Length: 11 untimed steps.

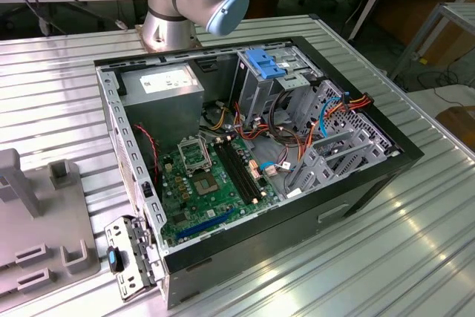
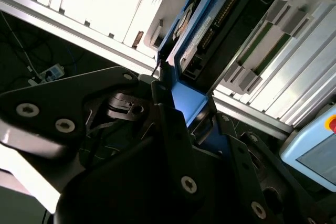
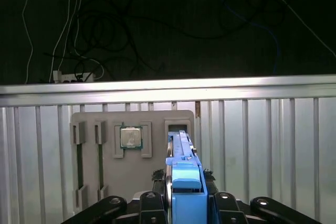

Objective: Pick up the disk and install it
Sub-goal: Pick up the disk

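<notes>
The ribbed counter (image 1: 59, 87) carries the open computer case (image 1: 252, 146) mid-frame in the exterior view, with the grey holder tray (image 1: 44, 243) at that view's lower left. Best to lift straight, without twisting — the disk (image 3: 182, 148) stands edge-on at the tray's slot, its blue frame clamped in the closed pincer (image 3: 185, 182).

In the exterior view we see the computer case (image 1: 312, 217) on the surface (image 1: 415, 257), the fixture tray (image 1: 41, 217) at its eight o'clock and the arm's base (image 1: 167, 31) at eleven. In the first wrist view, the disk (image 3: 184, 169) stands edgewise, clamped in the claw (image 3: 185, 195) over that tray, with the processor (image 3: 130, 138) just beside.
</notes>
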Tool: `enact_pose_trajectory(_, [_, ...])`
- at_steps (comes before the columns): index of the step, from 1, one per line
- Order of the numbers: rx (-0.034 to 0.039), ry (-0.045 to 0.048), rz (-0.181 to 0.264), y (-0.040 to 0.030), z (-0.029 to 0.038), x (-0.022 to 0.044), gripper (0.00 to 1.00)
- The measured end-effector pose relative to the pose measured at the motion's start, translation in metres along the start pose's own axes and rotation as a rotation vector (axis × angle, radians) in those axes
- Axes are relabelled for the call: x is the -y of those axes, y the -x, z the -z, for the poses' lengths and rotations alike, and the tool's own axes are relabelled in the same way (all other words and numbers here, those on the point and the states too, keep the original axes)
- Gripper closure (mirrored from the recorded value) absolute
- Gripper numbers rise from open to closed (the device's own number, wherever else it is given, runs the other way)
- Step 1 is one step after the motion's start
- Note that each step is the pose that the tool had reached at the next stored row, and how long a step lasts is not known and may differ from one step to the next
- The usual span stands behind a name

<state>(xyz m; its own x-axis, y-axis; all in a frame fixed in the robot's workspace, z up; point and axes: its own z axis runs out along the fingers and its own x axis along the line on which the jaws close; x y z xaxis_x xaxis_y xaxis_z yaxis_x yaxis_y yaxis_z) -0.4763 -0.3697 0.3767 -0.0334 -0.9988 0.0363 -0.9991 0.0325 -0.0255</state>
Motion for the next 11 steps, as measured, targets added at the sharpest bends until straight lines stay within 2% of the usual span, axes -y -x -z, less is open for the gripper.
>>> enact_pose_trajectory(11, [-0.0006, 0.0, 0.0, -0.0006, 0.0169, 0.0005, 0.63])
